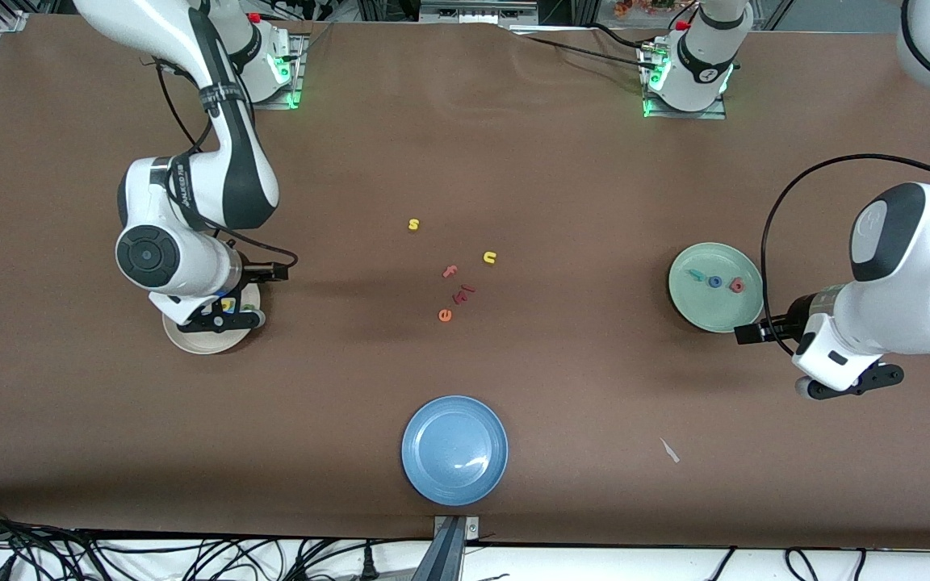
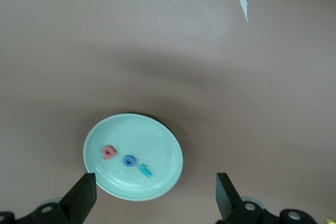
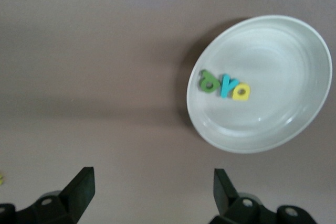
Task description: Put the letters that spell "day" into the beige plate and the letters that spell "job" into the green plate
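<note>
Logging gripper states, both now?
Left gripper: open, empty, beside green plate.
Right gripper: open, empty, over beige plate.

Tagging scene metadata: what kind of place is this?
Likely a robotics lab bench: two arm bases bolted along a brown-covered table, cables trailing off its edge, and staged props, foam letters in a green plate.

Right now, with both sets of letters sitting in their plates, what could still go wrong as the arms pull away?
1. The right hand hangs open well above the round cream-beige plate, where the green, teal and yellow foam letters lie near one rim; a dip on the way out might clip the plate.
2. The left hand, open, is off the pale mint-green plate holding the pinkish-red, blue and teal letters; its cable loops close by and could snag the rim.
</note>
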{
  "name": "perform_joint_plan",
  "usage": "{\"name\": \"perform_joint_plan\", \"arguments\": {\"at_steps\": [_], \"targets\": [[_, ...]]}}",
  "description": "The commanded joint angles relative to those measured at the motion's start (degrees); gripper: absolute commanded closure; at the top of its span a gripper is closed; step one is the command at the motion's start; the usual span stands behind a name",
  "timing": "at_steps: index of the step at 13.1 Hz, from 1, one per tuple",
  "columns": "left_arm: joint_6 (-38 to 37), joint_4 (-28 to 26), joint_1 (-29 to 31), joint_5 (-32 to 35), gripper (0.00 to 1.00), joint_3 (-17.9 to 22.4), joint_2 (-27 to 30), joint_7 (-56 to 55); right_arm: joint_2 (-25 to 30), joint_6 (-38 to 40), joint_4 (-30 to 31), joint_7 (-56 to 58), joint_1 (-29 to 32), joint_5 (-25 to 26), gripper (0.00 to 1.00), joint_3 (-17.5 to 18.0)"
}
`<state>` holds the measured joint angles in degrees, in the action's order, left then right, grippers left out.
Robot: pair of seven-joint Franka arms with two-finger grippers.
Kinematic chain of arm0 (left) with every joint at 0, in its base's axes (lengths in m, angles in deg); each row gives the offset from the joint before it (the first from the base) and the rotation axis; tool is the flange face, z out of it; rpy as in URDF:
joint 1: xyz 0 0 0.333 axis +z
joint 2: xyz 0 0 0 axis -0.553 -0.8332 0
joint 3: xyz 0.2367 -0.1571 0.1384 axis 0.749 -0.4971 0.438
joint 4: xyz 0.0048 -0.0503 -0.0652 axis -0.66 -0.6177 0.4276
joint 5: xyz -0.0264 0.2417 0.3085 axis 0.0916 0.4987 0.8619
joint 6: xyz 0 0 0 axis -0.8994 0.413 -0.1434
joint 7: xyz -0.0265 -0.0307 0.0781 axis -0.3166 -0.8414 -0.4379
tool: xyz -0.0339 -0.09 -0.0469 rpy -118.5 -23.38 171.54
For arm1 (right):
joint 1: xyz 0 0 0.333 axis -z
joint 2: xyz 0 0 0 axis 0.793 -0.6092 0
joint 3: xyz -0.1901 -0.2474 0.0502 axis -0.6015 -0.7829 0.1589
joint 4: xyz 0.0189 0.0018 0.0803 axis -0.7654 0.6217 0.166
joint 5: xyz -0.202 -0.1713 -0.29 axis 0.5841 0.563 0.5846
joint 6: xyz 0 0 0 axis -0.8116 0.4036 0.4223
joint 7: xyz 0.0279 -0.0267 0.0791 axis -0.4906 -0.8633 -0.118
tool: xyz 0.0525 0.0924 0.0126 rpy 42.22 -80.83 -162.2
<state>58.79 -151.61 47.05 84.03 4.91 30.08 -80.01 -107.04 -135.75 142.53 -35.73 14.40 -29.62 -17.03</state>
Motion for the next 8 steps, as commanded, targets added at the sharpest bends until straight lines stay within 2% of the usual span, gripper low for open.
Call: {"name": "perform_joint_plan", "arguments": {"at_steps": [1,4,5,6,7,8], "targets": [[0.77,-2.62,-10.99,-6.07,0.00,14.14,4.84,1.04,1.65,7.85,-4.08,-1.16,0.01,-0.57,0.00,-0.53],[1.82,-7.62,-16.79,-10.98,0.00,21.52,8.44,1.13,5.33,9.99,-4.97,-3.62,-0.52,3.19,0.00,0.95],[4.87,-11.04,-18.03,-11.26,0.00,23.20,10.28,1.13,7.52,10.60,-4.53,-3.71,0.35,5.12,0.00,3.22],[9.08,-15.42,-18.13,-11.26,0.00,23.22,12.48,1.13,9.89,12.61,-4.53,-3.71,2.62,6.88,0.00,5.94],[11.90,-18.08,-17.96,-11.17,0.00,23.13,13.54,1.13,11.74,13.32,-4.53,-3.71,5.87,7.77,0.00,9.45],[11.93,-18.19,-17.87,-11.17,0.00,22.61,13.29,1.04,14.20,13.68,-4.44,-3.71,10.77,8.04,0.00,14.53]]}}
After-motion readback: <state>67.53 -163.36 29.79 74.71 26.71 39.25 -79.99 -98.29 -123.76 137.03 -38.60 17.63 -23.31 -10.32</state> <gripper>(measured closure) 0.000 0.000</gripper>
